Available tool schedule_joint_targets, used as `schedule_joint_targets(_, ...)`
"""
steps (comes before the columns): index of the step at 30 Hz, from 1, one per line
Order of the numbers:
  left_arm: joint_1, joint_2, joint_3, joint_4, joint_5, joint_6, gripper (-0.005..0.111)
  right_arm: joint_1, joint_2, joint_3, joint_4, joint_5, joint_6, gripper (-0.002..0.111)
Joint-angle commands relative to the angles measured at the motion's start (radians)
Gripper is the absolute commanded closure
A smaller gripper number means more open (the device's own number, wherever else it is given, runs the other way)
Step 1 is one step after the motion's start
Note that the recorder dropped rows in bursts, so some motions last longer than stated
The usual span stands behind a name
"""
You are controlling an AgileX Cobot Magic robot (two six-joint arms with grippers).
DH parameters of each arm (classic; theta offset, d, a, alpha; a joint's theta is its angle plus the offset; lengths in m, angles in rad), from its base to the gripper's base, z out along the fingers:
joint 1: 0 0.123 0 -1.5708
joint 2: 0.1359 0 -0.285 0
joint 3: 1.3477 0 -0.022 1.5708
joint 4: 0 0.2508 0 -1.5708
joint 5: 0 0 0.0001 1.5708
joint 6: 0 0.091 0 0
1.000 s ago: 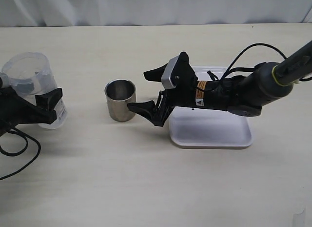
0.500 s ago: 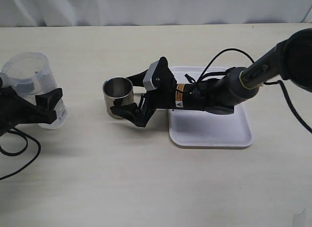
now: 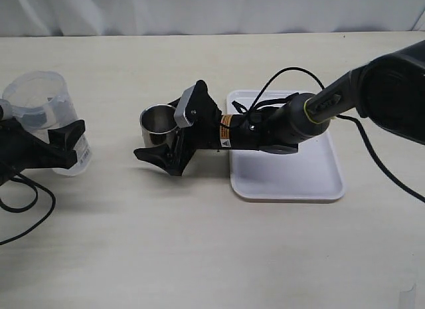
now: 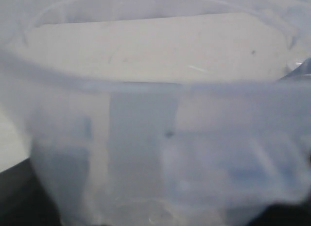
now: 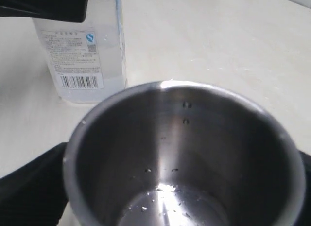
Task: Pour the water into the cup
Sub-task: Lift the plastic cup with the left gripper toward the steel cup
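Right gripper (image 3: 159,137) spread wide, its jaws straddling the cup (image 3: 157,119); we cannot tell contact. Left gripper (image 3: 60,144) clamps the beaker (image 3: 40,100) at far left.

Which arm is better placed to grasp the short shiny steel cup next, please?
Right: the open right hand straddles the short shiny stainless-steel cup, while the left hand grips the translucent plastic beaker.

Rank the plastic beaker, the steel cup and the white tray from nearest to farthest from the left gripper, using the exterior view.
1. The plastic beaker: held by the left gripper, far left.
2. The steel cup: near the middle.
3. The white tray: right of the cup, farthest.
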Motion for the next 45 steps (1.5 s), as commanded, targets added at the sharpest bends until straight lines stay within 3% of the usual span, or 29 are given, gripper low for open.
schedule_joint_targets(1, 0.003, 0.004, -0.003, 0.011, -0.008, -0.012, 0.107, -0.001, 0.001, -0.004, 0.002, 0.006, 0.0, 0.018)
schedule_joint_targets(3, 0.003, 0.004, -0.003, 0.011, -0.008, -0.012, 0.107, -0.001, 0.001, -0.004, 0.002, 0.006, 0.0, 0.026)
schedule_joint_targets(7, 0.003, 0.004, -0.003, 0.011, -0.008, -0.012, 0.107, -0.001, 0.001, -0.004, -0.003, 0.006, 0.0, 0.053)
schedule_joint_targets(13, 0.003, 0.004, -0.003, 0.014, -0.008, -0.012, 0.107, -0.001, -0.001, -0.004, -0.048, 0.006, 0.002, 0.104)
schedule_joint_targets(20, 0.0, 0.004, -0.06, 0.145, -0.008, -0.024, 0.107, -0.01, -0.032, -0.004, -0.154, 0.006, 0.024, 0.104)
schedule_joint_targets(30, -0.059, 0.004, -0.191, 0.147, 0.019, -0.052, 0.107, -0.031, -0.054, -0.004, -0.209, 0.009, 0.11, 0.104)
schedule_joint_targets(34, -0.091, 0.004, -0.273, 0.147, 0.112, -0.046, 0.107, -0.031, -0.054, -0.004, -0.259, -0.023, 0.154, 0.104)
schedule_joint_targets(40, -0.14, 0.004, -0.373, 0.199, 0.236, 0.067, 0.107, -0.033, -0.054, -0.004, -0.263, -0.053, 0.156, 0.104)
schedule_joint_targets(45, -0.153, 0.004, -0.405, 0.197, 0.25, 0.17, 0.107, -0.033, -0.054, -0.005, -0.253, -0.054, 0.15, 0.104)
